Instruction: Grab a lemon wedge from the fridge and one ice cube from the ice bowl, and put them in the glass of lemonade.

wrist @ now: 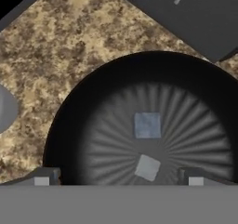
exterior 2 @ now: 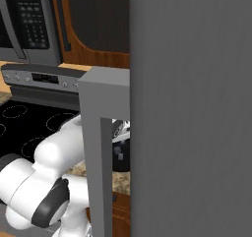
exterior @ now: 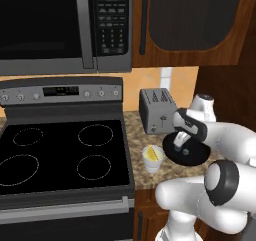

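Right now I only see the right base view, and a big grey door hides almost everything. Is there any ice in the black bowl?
Observer: Yes. The hand view shows two ice cubes lying in the ice bowl.
Operator: Are the fingers holding one?
Observer: No. The fingers are wide open and empty, over the bowl.
Operator: Where's the lemonade?
Observer: In the left base view, the glass of lemonade stands on the counter, just left of the bowl.

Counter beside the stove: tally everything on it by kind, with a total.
Toaster: 1
Ice bowl: 1
Ice cubes: 2, both in the bowl
Glass of lemonade: 1, a yellow lemon wedge at its top: 1
Total: 6
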### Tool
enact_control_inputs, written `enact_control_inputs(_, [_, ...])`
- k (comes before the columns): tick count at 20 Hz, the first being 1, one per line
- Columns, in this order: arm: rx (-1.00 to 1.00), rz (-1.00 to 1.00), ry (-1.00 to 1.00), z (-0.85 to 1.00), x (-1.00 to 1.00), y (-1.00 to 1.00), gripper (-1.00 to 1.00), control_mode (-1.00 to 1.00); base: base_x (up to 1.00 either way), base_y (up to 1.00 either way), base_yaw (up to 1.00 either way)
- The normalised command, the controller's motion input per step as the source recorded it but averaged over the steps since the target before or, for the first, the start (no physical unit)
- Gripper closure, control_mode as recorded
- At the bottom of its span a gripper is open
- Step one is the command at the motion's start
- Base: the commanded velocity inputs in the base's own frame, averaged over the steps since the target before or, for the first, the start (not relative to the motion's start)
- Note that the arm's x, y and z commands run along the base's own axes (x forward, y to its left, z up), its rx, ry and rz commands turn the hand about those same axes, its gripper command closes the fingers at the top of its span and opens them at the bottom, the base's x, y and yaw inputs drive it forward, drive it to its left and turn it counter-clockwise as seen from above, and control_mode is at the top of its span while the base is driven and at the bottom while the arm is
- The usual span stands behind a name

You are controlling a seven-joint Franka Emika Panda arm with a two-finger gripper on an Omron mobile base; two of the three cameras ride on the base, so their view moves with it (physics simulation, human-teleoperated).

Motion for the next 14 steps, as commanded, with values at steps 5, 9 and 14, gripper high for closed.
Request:
enact_control_inputs(5, [-0.07,0.00,0.00,-0.32,0.27,0.00,-1.00,-1.00,0.00,0.00,0.00])
enact_control_inputs(9, [-0.02,0.00,0.08,-0.18,0.14,0.00,-1.00,-1.00,0.00,0.00,0.00])
enact_control_inputs(14, [0.00,0.00,0.01,-0.19,0.10,-0.12,-1.00,-1.00,0.00,0.00,0.00])
